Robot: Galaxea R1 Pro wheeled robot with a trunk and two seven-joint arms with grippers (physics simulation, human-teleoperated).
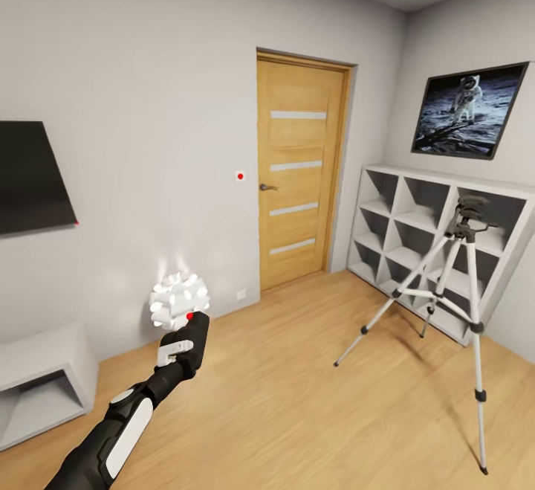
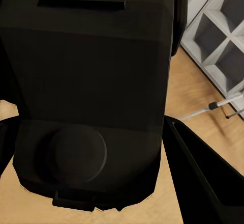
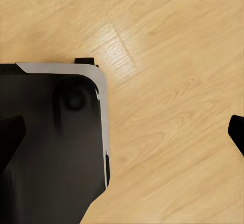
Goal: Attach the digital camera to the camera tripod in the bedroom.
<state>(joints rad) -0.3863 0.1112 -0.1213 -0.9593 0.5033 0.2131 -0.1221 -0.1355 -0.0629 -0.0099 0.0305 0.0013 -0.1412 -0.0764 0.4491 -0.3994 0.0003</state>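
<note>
The digital camera (image 1: 196,329), small and black with a red button on top, is held up in front of the grey wall by my left gripper (image 1: 189,341), which is shut on it. Seen from the left wrist, the camera's dark body (image 2: 86,81) sits between the two black fingers (image 2: 203,178). The camera tripod (image 1: 462,274) stands on the wood floor at the right, legs spread, black head and pan handle on top, well apart from the camera. My right gripper (image 3: 124,132) hangs open over the floor with nothing between its fingertips.
A grey cube shelf (image 1: 416,211) stands right behind the tripod. The wooden door (image 1: 297,170) is shut. A white ball lamp (image 1: 178,298), a low grey bench (image 1: 44,378) and a wall screen (image 1: 30,178) are at the left. My black base (image 3: 51,147) is below the right wrist.
</note>
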